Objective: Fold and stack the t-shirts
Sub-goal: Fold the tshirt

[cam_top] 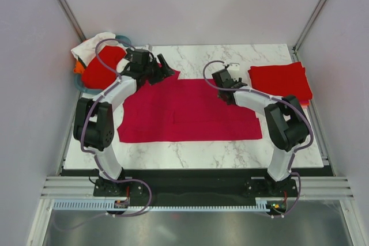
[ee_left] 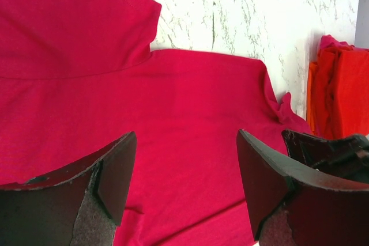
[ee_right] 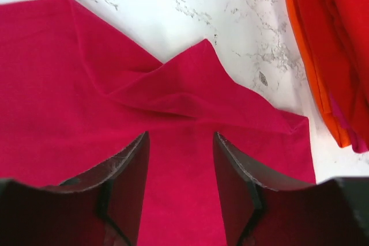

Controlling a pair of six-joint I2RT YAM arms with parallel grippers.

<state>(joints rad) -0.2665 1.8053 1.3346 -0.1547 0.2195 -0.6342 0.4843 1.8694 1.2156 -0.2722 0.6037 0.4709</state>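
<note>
Marble table (cam_top: pixel 190 156), crimson t-shirt (cam_top: pixel 190 113) — corner behind arm (cam_top: pixel 115 93)

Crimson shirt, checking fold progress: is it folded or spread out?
Spread out: the crimson shirt lies wide and flat across the table, one corner rumpled.

The spread shirt (cam_top: pixel 190 110) was seen in plain deep crimson-pink, without any pattern. The stack (cam_top: pixel 279 82) was shown in bright red, and an orange layer (ee_right: pixel 305 27) was seen along its edge. A red shirt (cam_top: pixel 101 70) was seen in the teal basket (cam_top: pixel 123 39), with white cloth (cam_top: pixel 95 43) beside it. The desk (cam_top: pixel 230 56) was patterned as white marble with grey veins, and its near edge was black. The left tool (ee_left: pixel 185 132) and right tool (ee_right: pixel 180 133) were coloured black. The arms (cam_top: pixel 124 87) were coloured white and black, the cables (cam_top: pixel 86 125) grey-purple.
</note>
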